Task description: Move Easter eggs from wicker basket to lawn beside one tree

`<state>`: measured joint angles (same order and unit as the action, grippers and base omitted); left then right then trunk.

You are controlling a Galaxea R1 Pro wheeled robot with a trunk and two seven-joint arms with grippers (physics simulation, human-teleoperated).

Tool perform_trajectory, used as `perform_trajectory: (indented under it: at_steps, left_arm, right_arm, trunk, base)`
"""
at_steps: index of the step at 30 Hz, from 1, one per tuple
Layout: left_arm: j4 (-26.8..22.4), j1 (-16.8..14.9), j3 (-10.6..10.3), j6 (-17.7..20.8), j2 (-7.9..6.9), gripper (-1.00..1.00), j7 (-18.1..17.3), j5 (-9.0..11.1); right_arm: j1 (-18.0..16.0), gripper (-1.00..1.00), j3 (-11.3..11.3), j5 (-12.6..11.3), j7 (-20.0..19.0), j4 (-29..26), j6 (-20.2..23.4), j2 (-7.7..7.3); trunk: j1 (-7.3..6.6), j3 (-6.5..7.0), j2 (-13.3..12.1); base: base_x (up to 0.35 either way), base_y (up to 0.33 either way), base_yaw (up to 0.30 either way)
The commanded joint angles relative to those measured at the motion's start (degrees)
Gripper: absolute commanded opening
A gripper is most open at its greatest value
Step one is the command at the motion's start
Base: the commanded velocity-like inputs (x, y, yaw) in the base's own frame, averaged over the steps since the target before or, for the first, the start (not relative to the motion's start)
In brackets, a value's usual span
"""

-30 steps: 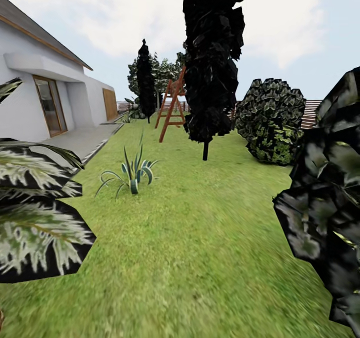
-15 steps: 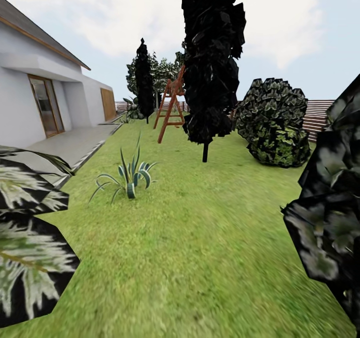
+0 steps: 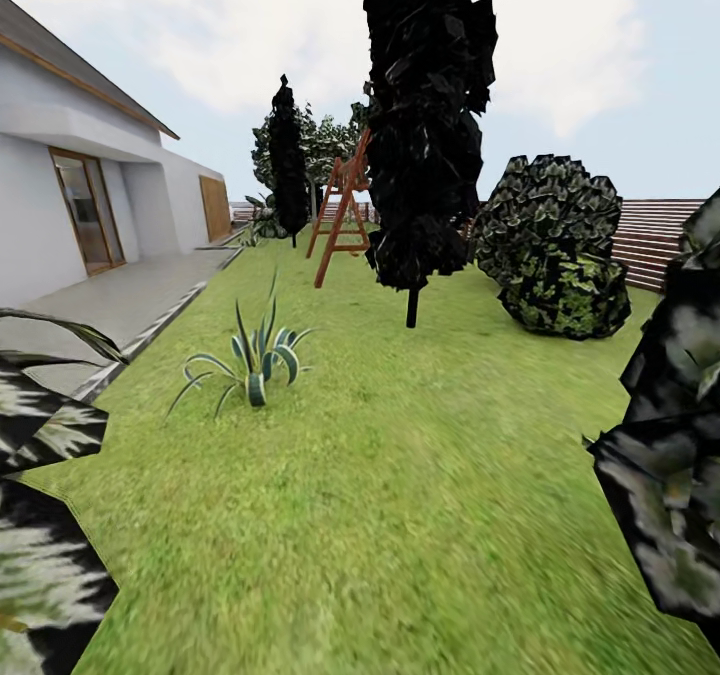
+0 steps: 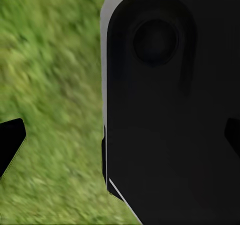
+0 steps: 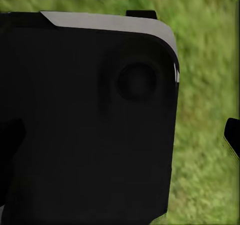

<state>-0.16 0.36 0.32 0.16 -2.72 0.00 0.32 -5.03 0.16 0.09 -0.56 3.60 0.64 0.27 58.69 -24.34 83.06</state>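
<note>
Two dark conifers (image 3: 428, 125) rose ahead across the lawn (image 3: 400, 475), beyond a spiky plant (image 3: 250, 360). Whether either gripper was open or holding anything could not be told. Basket and eggs lay somewhere out of frame.

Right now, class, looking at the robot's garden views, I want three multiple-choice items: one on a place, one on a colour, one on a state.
1. Where does the spiky striped plant stand?
A. on the lawn
B. on the paved patio
C. against the fence

2. What colour is the wooden swing frame?
A. white
B. reddish-brown
C. blue

3. How does the grass look in the wrist views?
A. sharp
B. blurred
C. snow-covered

Answers:
1 A, grass surrounds its base.
2 B, its slanted legs are reddish-brown.
3 B, the grass is smeared in both wrist views.
</note>
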Motion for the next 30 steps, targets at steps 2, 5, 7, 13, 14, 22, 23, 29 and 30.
perform_trajectory:
  at_steps: [2, 5, 7, 13, 14, 22, 23, 29, 30]
  left_arm:
    - [-0.02, -0.01, 0.03, 0.02, 0.0, 1.0, 0.0, 0.03]
    - [-0.02, -0.01, 0.03, 0.02, 0.0, 1.0, 0.0, 0.03]
    - [-0.02, -0.01, 0.03, 0.02, 0.0, 1.0, 0.0, 0.03]
    - [-0.02, -0.01, 0.03, 0.02, 0.0, 1.0, 0.0, 0.03]
    - [-0.02, -0.01, 0.03, 0.02, 0.0, 1.0, 0.0, 0.03]
    - [-0.02, -0.01, -0.04, 0.02, 0.0, 1.0, 0.0, 0.02]
    - [-0.02, -0.01, -0.05, 0.02, 0.0, 1.0, 0.0, 0.02]
    - [-0.02, -0.01, -0.04, 0.02, 0.0, 1.0, -0.02, 0.02]
    - [-0.02, -0.01, -0.02, 0.02, 0.0, 1.0, -0.01, 0.03]
  right_arm:
    - [-0.07, 1.0, 0.02, 0.02, -0.06, 0.09, 0.07, 0.0]
    - [-0.07, 1.0, 0.02, 0.01, -0.06, 0.09, 0.07, 0.0]
    - [-0.07, 1.0, 0.02, 0.01, -0.06, 0.09, 0.07, 0.0]
    - [-0.07, 1.0, 0.02, 0.03, -0.06, 0.09, 0.14, 0.0]
    - [-0.07, 1.0, 0.02, 0.03, -0.08, 0.23, 0.09, 0.0]
    - [-0.07, 1.0, 0.02, 0.09, -0.06, 0.26, -0.2, 0.0]
    - [-0.07, 1.0, 0.02, 0.09, -0.06, 0.26, -0.2, 0.0]
    - [-0.07, 1.0, 0.0, 0.06, -0.06, 0.26, -0.27, 0.0]
    - [-0.07, 1.0, -0.03, 0.06, -0.06, 0.26, -0.28, 0.0]
  trunk:
    - [0.04, -0.04, 0.02]
    - [0.04, -0.04, 0.02]
    - [0.04, -0.04, 0.02]
    - [0.04, -0.04, 0.02]
    - [0.04, -0.04, 0.02]
    - [0.04, -0.04, 0.02]
    - [0.04, -0.04, 0.02]
    - [0.04, -0.04, 0.02]
    - [0.04, -0.04, 0.02]
  base:
    - [0.334, 0.0, 0.0]
    - [0.334, 0.0, 0.0]
    - [0.334, 0.0, 0.0]
    - [0.334, 0.0, 0.0]
    - [0.334, 0.0, 0.0]
    - [0.334, 0.0, 0.0]
    - [0.334, 0.0, 0.0]
    - [0.334, 0.0, 0.0]
    - [0.334, 0.0, 0.0]
